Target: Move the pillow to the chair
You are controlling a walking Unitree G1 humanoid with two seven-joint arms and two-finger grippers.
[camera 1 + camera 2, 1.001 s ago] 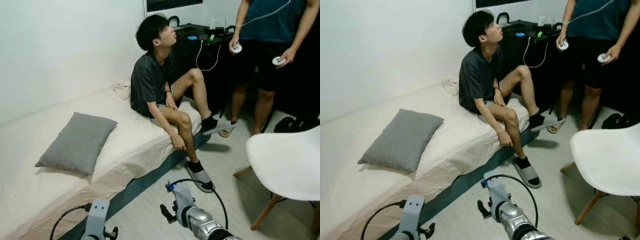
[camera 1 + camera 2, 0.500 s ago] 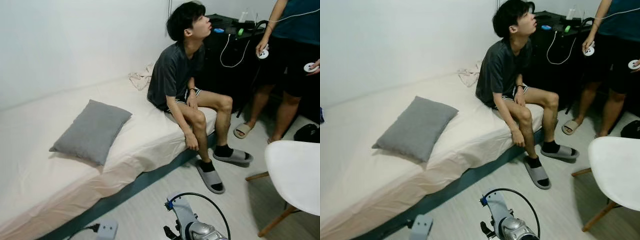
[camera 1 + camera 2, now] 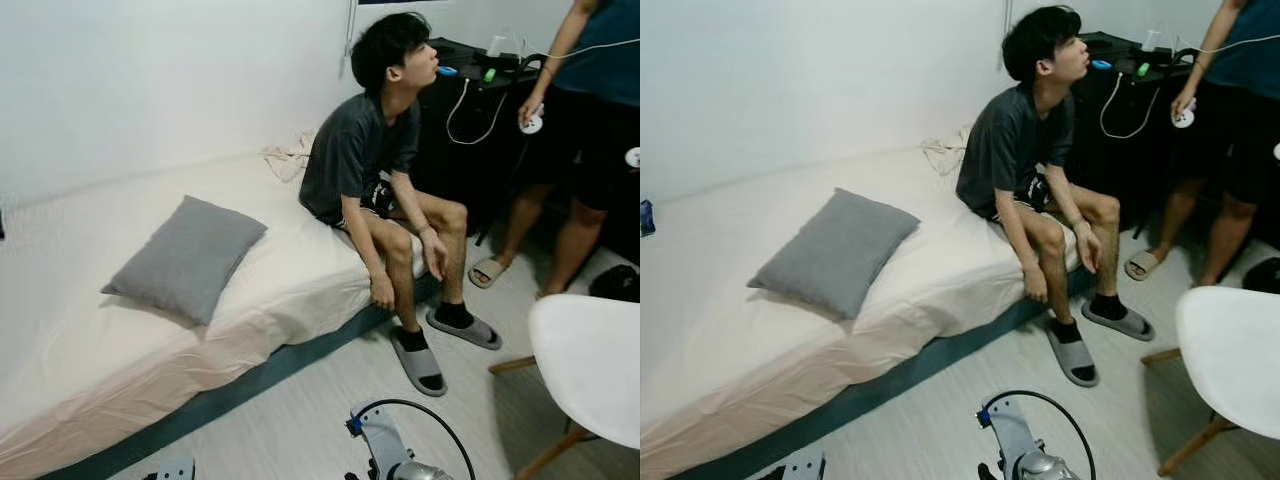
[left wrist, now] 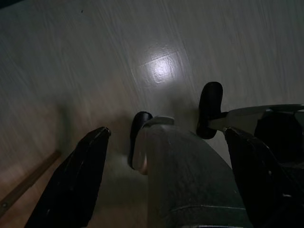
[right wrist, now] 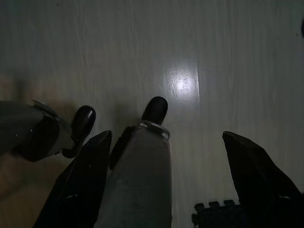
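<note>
- The grey pillow [image 3: 186, 258] lies flat on the bed [image 3: 90, 350], out at about ten o'clock from where the robot stands, one corner pointing toward the bed's near edge.
- The white chair [image 3: 590, 365] stands on the pale floor [image 3: 300, 410] at about three o'clock, well apart from the pillow, its wooden legs splayed under the seat.
- Between the two, a seated person [image 3: 375, 170] in a dark shirt perches on the bed's edge at roughly one o'clock, feet in grey slippers [image 3: 418, 362] on the floor.
- A second, standing person [image 3: 580, 120] is at two o'clock beside a dark desk [image 3: 470, 110], holding a small white controller [image 3: 531, 124] with a cable.
- A bit of crumpled cloth [image 3: 285, 157] sits on the bed near the wall, at twelve o'clock.
- The left gripper [image 4: 166, 175] hangs low over the floor, its two black fingers [image 4: 76, 180] spread wide and grasping nothing.
- The right gripper [image 5: 175, 175] likewise points down at the floor, fingers [image 5: 80, 180] released and apart, nothing between them.
- Both wrist views are dim; they show the robot's legs and dark feet [image 5: 155, 110] on the floorboards, with a spot of glare beside them.
</note>
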